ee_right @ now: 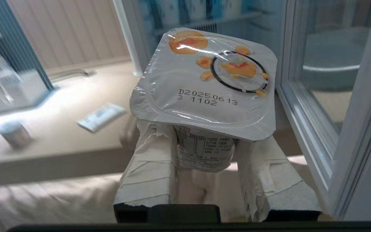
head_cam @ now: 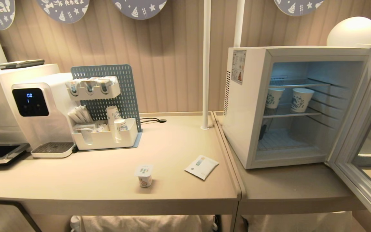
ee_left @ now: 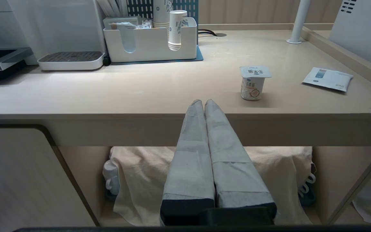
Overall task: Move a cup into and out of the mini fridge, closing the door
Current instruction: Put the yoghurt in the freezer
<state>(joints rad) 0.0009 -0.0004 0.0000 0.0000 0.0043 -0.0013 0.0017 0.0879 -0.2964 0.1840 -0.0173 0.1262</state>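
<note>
In the right wrist view my right gripper (ee_right: 204, 137) is shut on a small yogurt cup (ee_right: 204, 80) with a peach-printed foil lid, held upright by its body, in front of the table edge. Beyond it, blurred, is the open mini fridge (ee_right: 201, 16), and its door (ee_right: 359, 129) stands close beside the cup. The head view shows neither arm. There the white mini fridge (head_cam: 246, 129) stands open, its glass door (head_cam: 353, 129) swung out to the right, with two paper cups (head_cam: 301, 100) on the middle wire shelf. My left gripper (ee_left: 204, 102) is shut and empty, parked below the table's front edge.
A second yogurt cup (head_cam: 145, 175) and a flat packet (head_cam: 201, 166) lie near the table's front. A water dispenser (head_cam: 40, 112) and a white organiser (head_cam: 105, 135) with stacked cups stand at the back left. A white pole (head_cam: 206, 64) rises beside the fridge. Cloth-covered items sit under the table.
</note>
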